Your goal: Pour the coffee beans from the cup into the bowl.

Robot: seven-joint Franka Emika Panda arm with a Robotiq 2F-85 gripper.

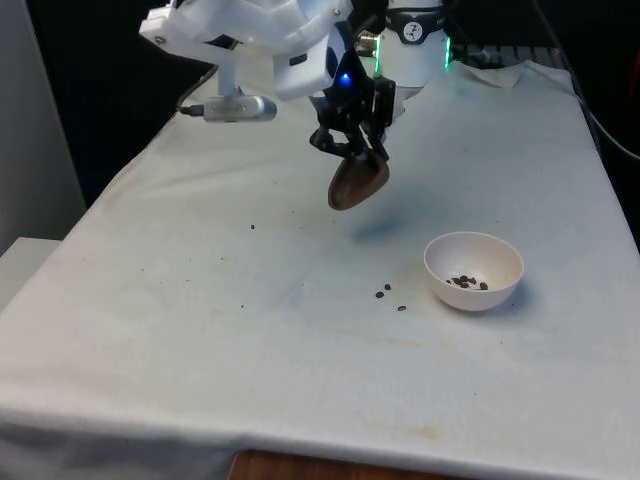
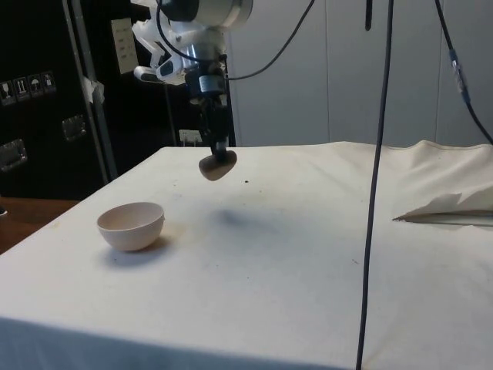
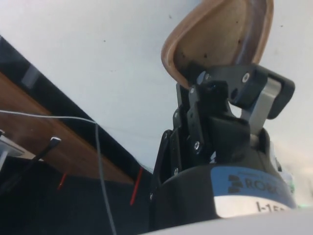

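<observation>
1. The gripper (image 1: 358,148) hangs above the table (image 1: 200,330), its two fingers clamped on the rim of a brown cup (image 1: 357,182); in the wrist view the fingers (image 3: 215,93) pinch the cup's wall (image 3: 220,34) from both sides.
2. The cup is in the air, clear of the white cloth, and tilted well over on its side. In the side view it (image 2: 217,166) hangs below the gripper (image 2: 219,148), with its shadow on the cloth beneath.
3. The white bowl (image 1: 473,270) stands upright on the cloth, well apart from the cup, toward the front view's right and nearer that camera. A few coffee beans (image 1: 467,283) lie in its bottom.
4. Three stray beans (image 1: 386,293) lie on the cloth just beside the bowl, on the front view's left of it.
5. In the side view the bowl (image 2: 131,226) sits near the table's edge, apart from the cup.
</observation>
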